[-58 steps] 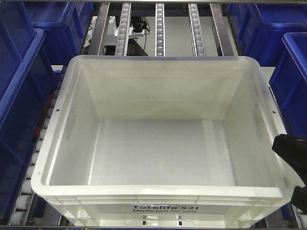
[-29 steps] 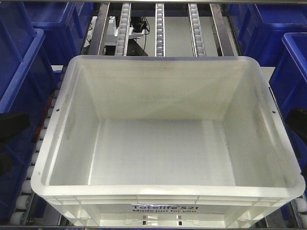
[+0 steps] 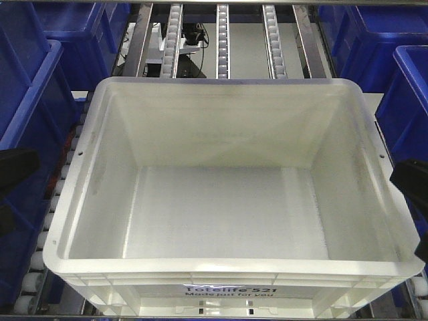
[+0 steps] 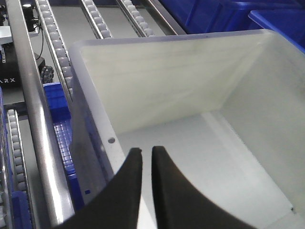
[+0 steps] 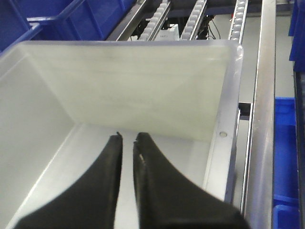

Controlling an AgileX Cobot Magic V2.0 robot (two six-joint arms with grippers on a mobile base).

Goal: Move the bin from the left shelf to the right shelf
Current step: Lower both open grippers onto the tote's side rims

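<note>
The white bin [image 3: 227, 269] is sitting empty on the shelf's roller tracks [image 3: 223, 40], between blue bins [image 3: 27, 100]. The left gripper [image 4: 145, 150] is hovering at its left rim and the right gripper [image 5: 127, 137] by its right wall, each pointing forward, fingers nearly together, gripping nothing.

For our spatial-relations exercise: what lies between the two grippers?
The bin, in the front view; left gripper and right gripper flank its side walls.

Left claw [image 4: 144, 152], fingers nearly together, hangs over the left wall of the bin [image 4: 190, 81], seemingly not touching
</note>
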